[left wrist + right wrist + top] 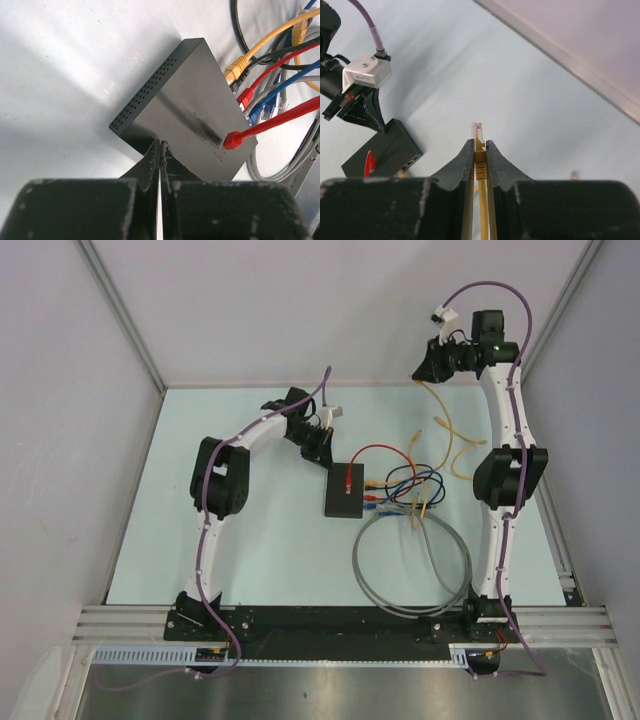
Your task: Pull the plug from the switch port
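Observation:
The black switch [345, 494] lies mid-table; it also shows in the left wrist view [185, 95] and the right wrist view [385, 150]. Yellow [236, 67], red [245, 95] and blue [260, 112] plugs sit in its sockets. A loose red plug [232, 140] rests on its top. My left gripper [161, 146] is shut and empty, its tips at the switch's far left corner, as the top view [322, 452] also shows. My right gripper [479, 146] is shut on a yellow cable plug [478, 131] and holds it raised at the far right [424, 368], away from the switch.
A yellow cable [447, 435] hangs from the right gripper down to the table. A tangle of coloured cables [415, 485] lies right of the switch. A grey cable loop [412, 565] lies in front of them. Walls close the table on three sides.

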`<move>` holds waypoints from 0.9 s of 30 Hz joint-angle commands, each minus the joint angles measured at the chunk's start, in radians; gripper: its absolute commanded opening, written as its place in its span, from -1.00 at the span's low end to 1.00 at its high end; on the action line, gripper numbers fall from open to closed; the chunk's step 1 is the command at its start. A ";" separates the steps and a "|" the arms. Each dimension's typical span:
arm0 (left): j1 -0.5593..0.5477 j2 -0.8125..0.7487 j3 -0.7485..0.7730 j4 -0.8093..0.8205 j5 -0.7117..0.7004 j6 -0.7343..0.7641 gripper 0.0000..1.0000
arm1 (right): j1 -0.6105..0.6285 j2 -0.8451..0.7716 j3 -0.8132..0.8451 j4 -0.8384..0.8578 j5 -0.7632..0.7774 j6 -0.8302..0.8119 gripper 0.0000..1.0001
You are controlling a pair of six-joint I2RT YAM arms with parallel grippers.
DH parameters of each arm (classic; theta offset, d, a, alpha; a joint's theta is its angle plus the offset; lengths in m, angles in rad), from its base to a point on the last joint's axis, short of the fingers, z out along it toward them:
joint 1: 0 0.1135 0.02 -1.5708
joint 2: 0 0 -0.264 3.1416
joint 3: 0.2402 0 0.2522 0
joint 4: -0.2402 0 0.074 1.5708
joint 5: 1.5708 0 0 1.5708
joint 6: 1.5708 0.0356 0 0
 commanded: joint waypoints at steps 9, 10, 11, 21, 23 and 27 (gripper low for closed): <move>0.006 -0.050 0.034 -0.003 -0.037 0.034 -1.00 | 0.001 -0.073 -0.051 0.024 0.217 -0.085 -1.00; 0.008 -0.051 0.033 -0.005 -0.040 0.039 -1.00 | 0.003 -0.073 -0.049 0.024 0.222 -0.088 -1.00; 0.008 -0.053 0.031 -0.006 -0.040 0.041 -1.00 | 0.010 -0.078 -0.054 0.021 0.209 -0.114 -1.00; 0.008 -0.048 0.025 -0.005 -0.039 0.044 -1.00 | 0.127 -0.176 -0.264 -0.445 0.050 -0.584 -1.00; 0.008 -0.050 0.022 -0.005 -0.040 0.042 -1.00 | 0.147 -0.201 -0.313 -0.524 0.095 -0.672 -1.00; 0.008 -0.047 0.013 0.000 -0.036 0.036 -1.00 | 0.162 -0.248 -0.425 -0.590 0.173 -0.790 -1.00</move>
